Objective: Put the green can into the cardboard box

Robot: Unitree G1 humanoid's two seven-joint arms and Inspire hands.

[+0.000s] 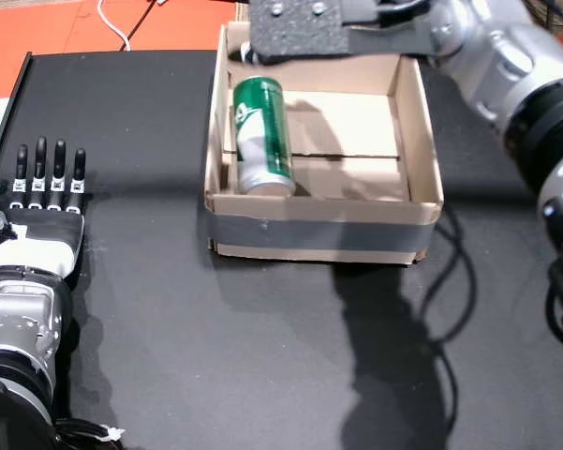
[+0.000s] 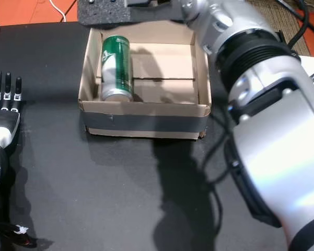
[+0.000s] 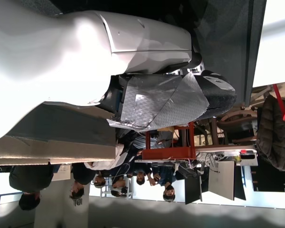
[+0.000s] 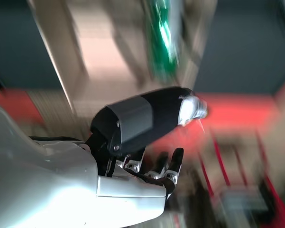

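A black table [image 1: 262,356] carries everything, its dark top filling most of both head views. A cardboard box [image 1: 323,220] stands directly on it toward the far side, with a grey tape band across its near wall. The left hand [image 1: 42,211] rests flat on the table near its left edge, fingers straight and slightly apart, well apart from the box, and thin shadows of the right arm's cables [image 1: 450,281] trail over the top just right of the box.
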